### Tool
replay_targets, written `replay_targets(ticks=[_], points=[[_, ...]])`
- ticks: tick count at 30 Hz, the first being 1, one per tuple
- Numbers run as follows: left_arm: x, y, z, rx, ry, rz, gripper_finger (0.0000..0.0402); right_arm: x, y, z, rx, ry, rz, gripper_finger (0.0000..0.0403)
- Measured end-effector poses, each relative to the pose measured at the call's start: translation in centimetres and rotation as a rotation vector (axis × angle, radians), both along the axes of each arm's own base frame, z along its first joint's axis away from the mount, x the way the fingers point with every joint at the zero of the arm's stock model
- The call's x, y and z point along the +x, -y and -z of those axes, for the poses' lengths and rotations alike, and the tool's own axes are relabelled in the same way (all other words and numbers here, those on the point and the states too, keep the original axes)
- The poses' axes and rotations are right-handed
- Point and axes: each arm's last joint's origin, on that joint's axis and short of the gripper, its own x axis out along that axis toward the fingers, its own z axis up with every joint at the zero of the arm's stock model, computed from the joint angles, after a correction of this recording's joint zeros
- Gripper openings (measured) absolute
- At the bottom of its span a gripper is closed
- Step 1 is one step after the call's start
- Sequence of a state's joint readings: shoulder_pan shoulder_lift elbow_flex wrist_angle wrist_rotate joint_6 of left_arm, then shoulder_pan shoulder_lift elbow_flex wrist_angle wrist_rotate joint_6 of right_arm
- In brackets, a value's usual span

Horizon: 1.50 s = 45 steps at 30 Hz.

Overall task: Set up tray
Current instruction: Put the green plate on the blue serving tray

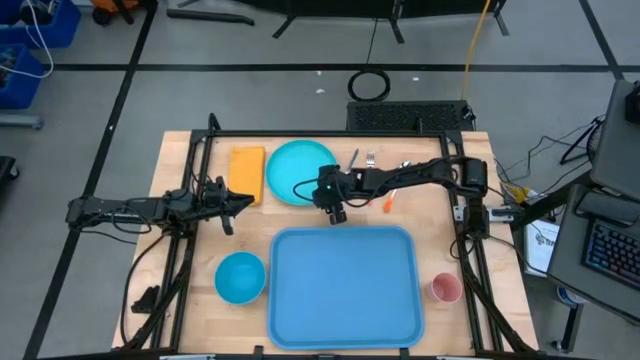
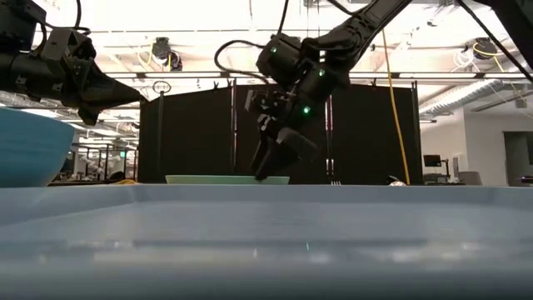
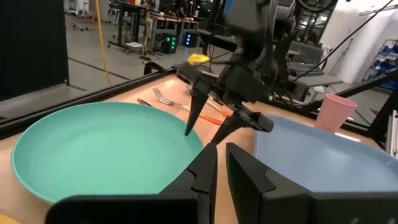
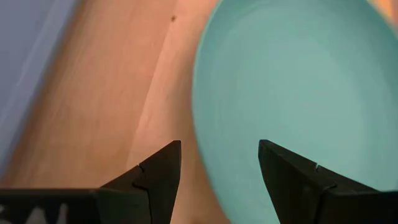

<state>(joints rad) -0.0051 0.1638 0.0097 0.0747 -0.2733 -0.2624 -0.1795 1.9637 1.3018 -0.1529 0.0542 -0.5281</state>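
Straddling the near edge of the turquoise plate (image 1: 301, 172), the right gripper (image 4: 219, 163) has its fingers (image 4: 160, 169) half open, one over bare wood and the other over the plate's surface; they grasp nothing, and whether a tip touches the rim cannot be told. The left gripper (image 1: 243, 200) hovers above the bench (image 1: 190, 250), beside the orange-yellow napkin (image 1: 246, 172), with its fingers (image 3: 252, 177) drawn nearly together and nothing between them.

One blue tray (image 1: 343, 285) lies flat on the near middle of the bench, with nothing on it. Counted around it: one plate, one napkin, one blue bowl (image 1: 240, 277) just left of the tray, one pink cup (image 1: 445, 289) just right of it, one knife, one fork (image 3: 163, 98) and one spoon to the right of the plate.
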Motion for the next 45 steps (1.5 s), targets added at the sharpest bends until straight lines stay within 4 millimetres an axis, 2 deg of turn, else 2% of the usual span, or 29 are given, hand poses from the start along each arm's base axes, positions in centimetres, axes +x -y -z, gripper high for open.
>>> replay_targets(ticks=[20, 30, 40, 45], points=[[0.0, 0.0, -0.1, 0.022, -0.001, -0.016, 0.0037, 0.4, 1.0, 2.8, 0.039, -0.036, 0.026, 0.02], [0.0, 0.0, 0.0, 0.023, -0.004, -0.015, 0.0037, 0.5, 1.0, 2.6, 0.017, -0.02, 0.037, 0.0131], [0.0, 0.0, 0.0, 0.023, -0.008, -0.015, 0.0037, 0.5, 1.0, 2.5, 0.0, -0.014, 0.03, 0.0017], [0.0, 0.0, 0.0, 0.023, -0.008, -0.015, 0.0037, 0.6, 1.1, 2.4, -0.044, -0.011, 0.054, 0.0006]])
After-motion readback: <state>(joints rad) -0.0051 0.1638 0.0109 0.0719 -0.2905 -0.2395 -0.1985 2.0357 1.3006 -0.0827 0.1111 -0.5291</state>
